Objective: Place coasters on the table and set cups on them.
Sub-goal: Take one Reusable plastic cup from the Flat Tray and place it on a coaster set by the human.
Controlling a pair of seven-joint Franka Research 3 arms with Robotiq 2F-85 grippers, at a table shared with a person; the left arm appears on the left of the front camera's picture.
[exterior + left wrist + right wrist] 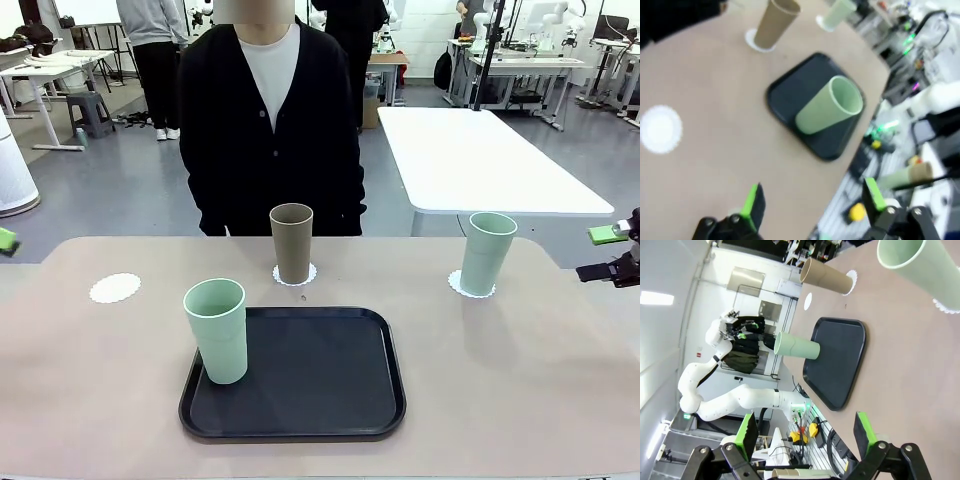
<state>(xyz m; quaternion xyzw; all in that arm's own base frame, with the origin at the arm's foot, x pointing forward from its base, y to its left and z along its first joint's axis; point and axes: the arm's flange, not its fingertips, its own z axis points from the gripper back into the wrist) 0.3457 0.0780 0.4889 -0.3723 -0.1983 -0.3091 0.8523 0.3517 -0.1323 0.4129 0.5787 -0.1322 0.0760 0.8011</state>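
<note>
Left gripper (812, 200) and right gripper (805, 432) are held wide apart, empty, with one mint cup (217, 330) seen standing on the tray (320, 380).

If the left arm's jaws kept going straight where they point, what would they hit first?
The left gripper would probably meet the mint cup on the black tray first; depth is unclear.
</note>
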